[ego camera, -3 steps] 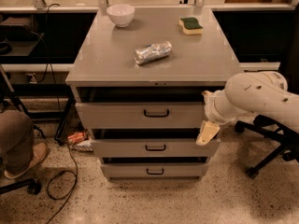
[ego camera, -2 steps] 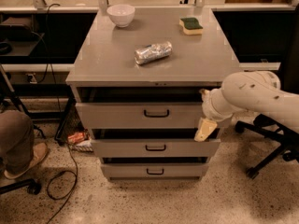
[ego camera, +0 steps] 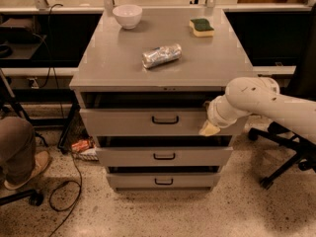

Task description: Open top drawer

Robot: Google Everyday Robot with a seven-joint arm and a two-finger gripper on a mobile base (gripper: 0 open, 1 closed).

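**Top drawer barely out, most of the pull left**

Cabinet (ego camera: pixel 163 63) mid-frame. Top drawer (ego camera: pixel 123 123) just under its top, front slightly forward with a dark gap above: likely only started. Gripper (ego camera: pixel 209 129) at the front's right end, apart from handle (ego camera: pixel 165 119); its opening, cannot tell.

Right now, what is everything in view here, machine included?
cabinet: one, grey, centre
top drawer: one, grey, under the cabinet's top
middle drawer: one, grey, narrower, beneath it
bottom drawer: one, grey, lowest
bowl: one, white, cabinet top, back left
sponge: one, green on yellow, cabinet top, back right
can: one, silver, cabinet top, middle
wrapper: one, red, floor left of cabinet
cable: one, black, floor at left
chair: one, black, right
leg: one, brown, a bystander's, left edge
arm: one, white, from the right
tool: one, cream, at the top drawer's front, right of its handle
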